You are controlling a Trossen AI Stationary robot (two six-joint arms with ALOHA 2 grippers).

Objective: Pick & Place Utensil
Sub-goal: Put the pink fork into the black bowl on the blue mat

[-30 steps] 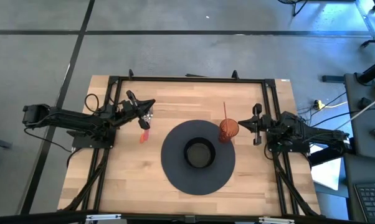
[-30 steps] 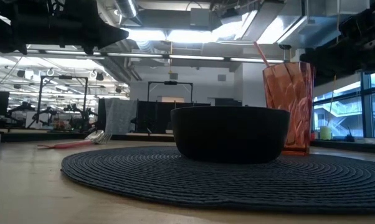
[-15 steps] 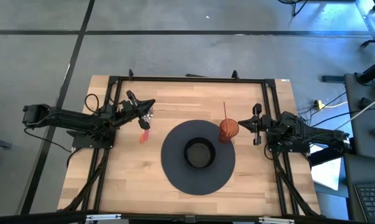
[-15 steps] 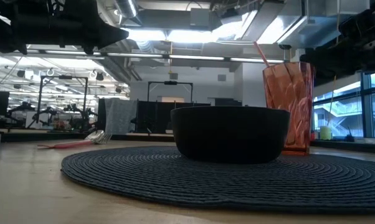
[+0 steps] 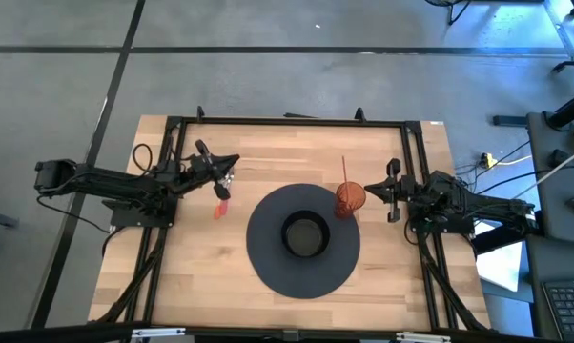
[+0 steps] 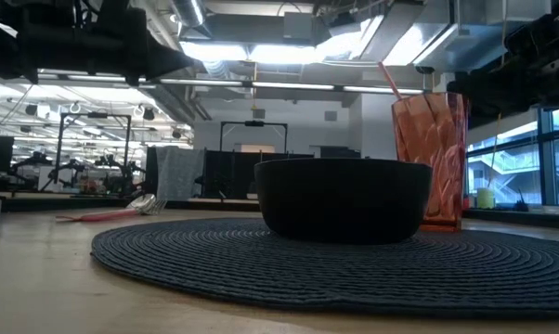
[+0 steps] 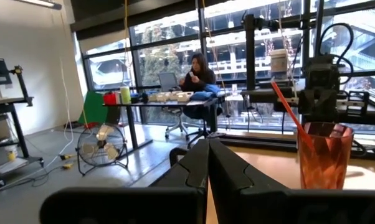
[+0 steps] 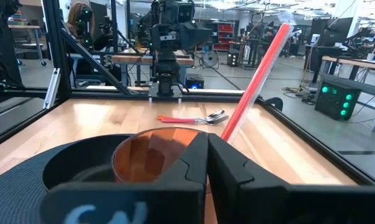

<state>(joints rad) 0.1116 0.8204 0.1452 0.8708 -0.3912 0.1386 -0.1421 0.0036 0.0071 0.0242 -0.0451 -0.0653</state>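
Observation:
A spoon (image 5: 221, 193) with a red handle and a metal bowl lies flat on the wooden table, left of a round dark mat; it also shows in the low view (image 6: 112, 214) and the right wrist view (image 8: 192, 118). My left gripper (image 5: 234, 161) hovers shut just beyond the spoon's metal end, touching nothing; its shut fingers show in the left wrist view (image 7: 207, 155). My right gripper (image 5: 367, 191) waits shut beside the orange cup (image 5: 350, 197), seen close in its own wrist view (image 8: 207, 152).
A black bowl (image 5: 304, 236) stands in the middle of the dark woven mat (image 5: 268, 262). The orange cup (image 6: 430, 158) with a red straw (image 8: 253, 68) stands at the mat's far right edge. A black frame (image 5: 287, 121) borders the table. Bare wood lies left and near.
My left arm has shifted a little: in the low view its dark outline sits slightly lower than before. Its fingers stay shut. The spoon, cup and bowl have not moved.

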